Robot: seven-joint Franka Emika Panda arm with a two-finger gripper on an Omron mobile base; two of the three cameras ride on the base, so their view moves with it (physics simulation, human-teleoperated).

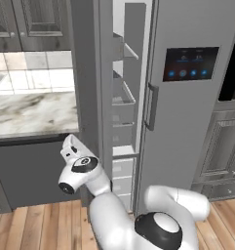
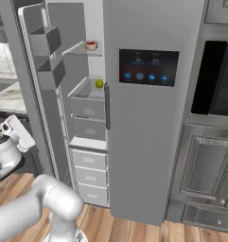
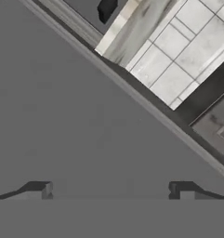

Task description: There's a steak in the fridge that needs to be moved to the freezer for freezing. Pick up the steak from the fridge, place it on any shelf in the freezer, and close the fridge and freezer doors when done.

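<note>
Gripper (image 3: 108, 188), fingers spread and empty, presses close to the outer face of the open freezer door (image 2: 28, 85), with the steak (image 2: 91, 45) sitting beyond that door, up on an inside shelf.

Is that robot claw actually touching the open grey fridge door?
Cannot tell. Hand view shows the gripper facing the door close up, empty between its fingertips, but no contact line or gap shows.

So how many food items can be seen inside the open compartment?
2: a reddish item on the upper shelf and a small yellow-green fruit in the bin below. More may be hidden behind the door.
</note>
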